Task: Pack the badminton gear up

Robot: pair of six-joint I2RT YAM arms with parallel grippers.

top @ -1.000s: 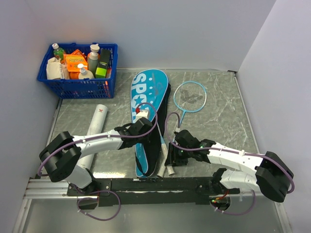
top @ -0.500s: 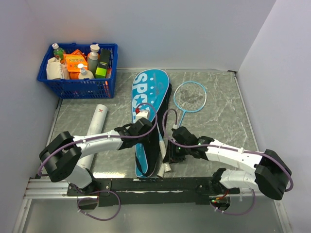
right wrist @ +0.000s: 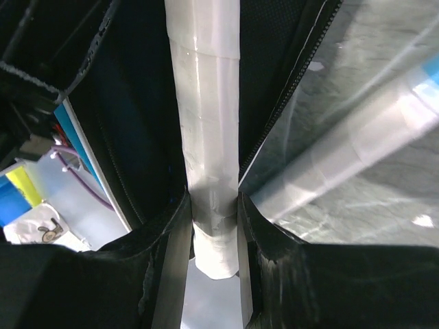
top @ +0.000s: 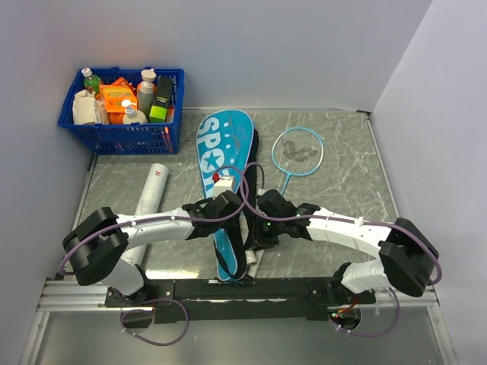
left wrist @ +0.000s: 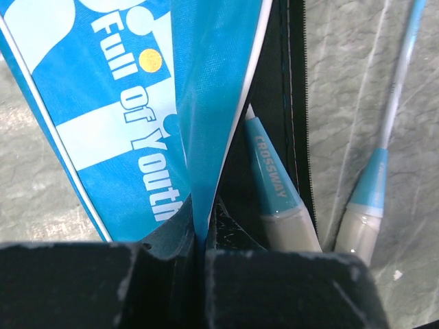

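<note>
Standing by the rig, I saw the teal cover (top: 228, 163) lying lengthwise down the middle of the marbled table (top: 346, 198). Its wide "SPORT" end pointed at the back wall and its narrow end at the arm bases.

The left gripper (top: 227, 207) sat over the cover's lower half. In the left wrist view its fingers (left wrist: 168, 240) were pressed together on a fold of the teal top flap, which stood up as a ridge above the black lining (left wrist: 274, 82).

The right gripper (top: 262, 228) reached in from the right. Its fingers (right wrist: 171, 229) were pinching a white-wrapped handle (right wrist: 209, 157) from both sides. That handle lay on the lining, just inside the zip edge, and a blue collar above the wrap read "CROSSWAY".

A second handle (right wrist: 343, 154) lay just outside the zip on the bare table, beside the first but apart from it. It belonged to the light-blue racket (top: 298, 152), whose head rested flat just to the right of the cover's wide end.

The long white tube (top: 151, 196) lay to the left of the cover, roughly parallel with it, and its near end was hidden under the left arm. The blue basket (top: 122, 137) of bottles and boxes stood in the far left corner, well apart from the gear.
</note>
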